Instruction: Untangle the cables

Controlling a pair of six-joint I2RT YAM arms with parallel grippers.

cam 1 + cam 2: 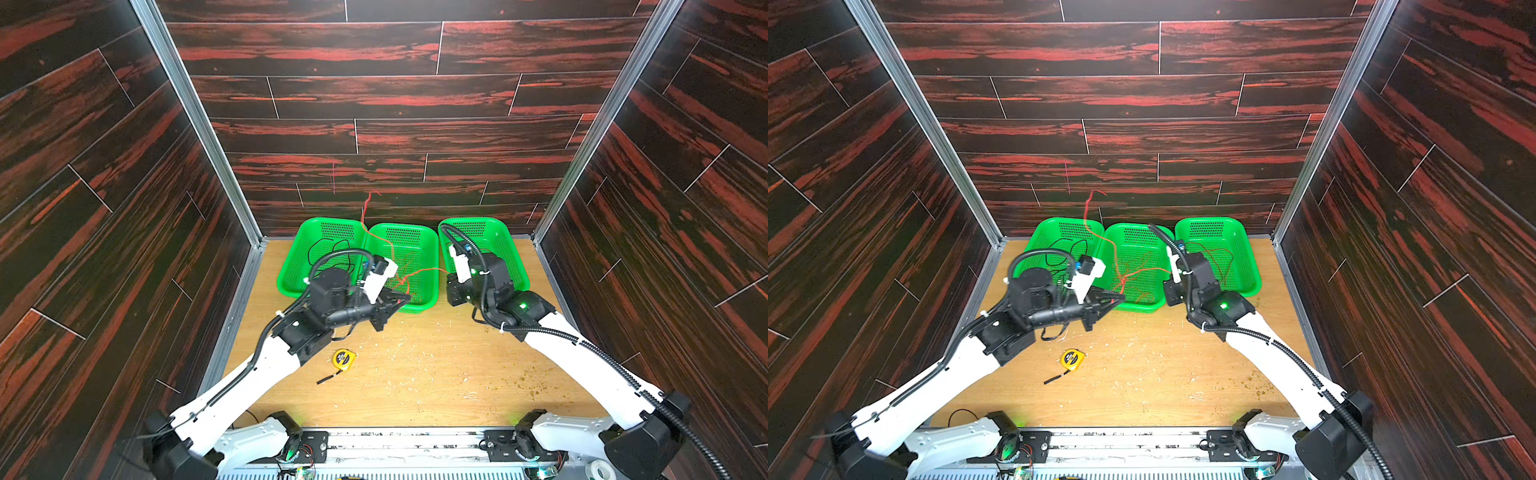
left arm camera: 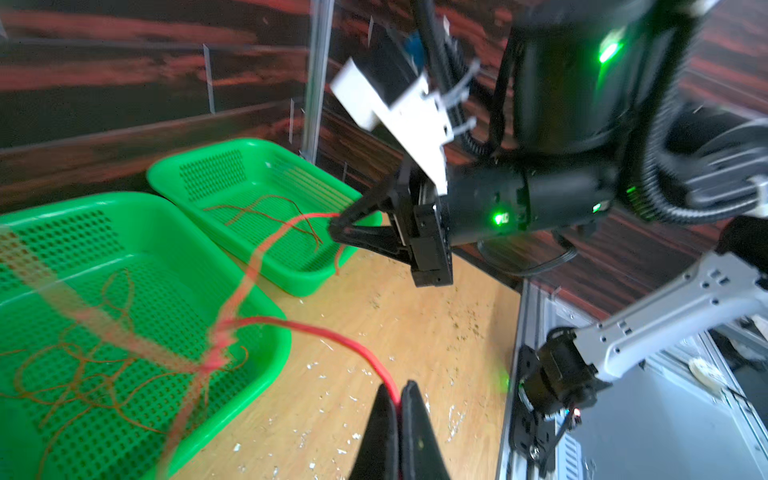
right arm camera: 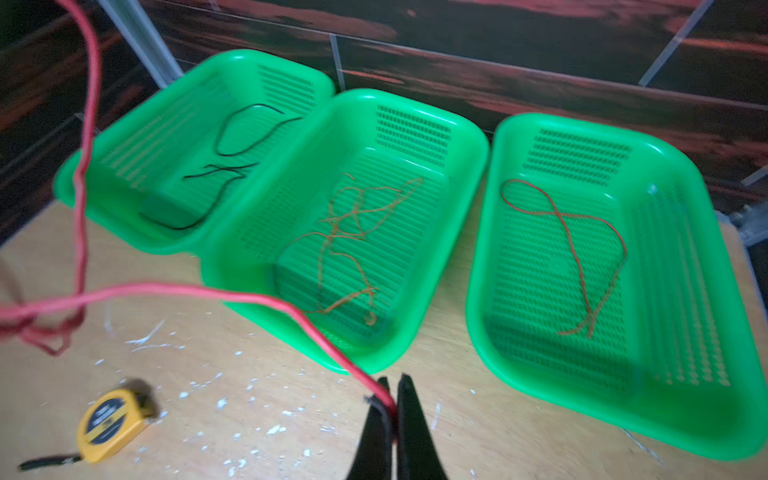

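A bright red cable [image 2: 332, 336] hangs in the air between both grippers. My left gripper [image 2: 399, 388] is shut on one stretch of it above the front rim of the middle basket [image 1: 432, 299]. My right gripper [image 3: 392, 380] is shut on another stretch, to the right of the left one. Between them the cable bunches into a tangle [image 1: 401, 282], and one strand climbs towards the back wall [image 1: 365, 208]. A black cable [image 3: 245, 137] lies looped in the left basket [image 3: 70, 183]. An orange cable [image 3: 345, 224] lies in the middle basket. A thin dark red wire [image 3: 573, 232] lies in the right basket [image 3: 478, 324].
The three green baskets stand side by side against the back wall. A yellow tape measure [image 1: 344, 358] and a short black stick [image 1: 328, 378] lie on the wooden table in front of the left arm. White flecks litter the table top. Panelled walls close in both sides.
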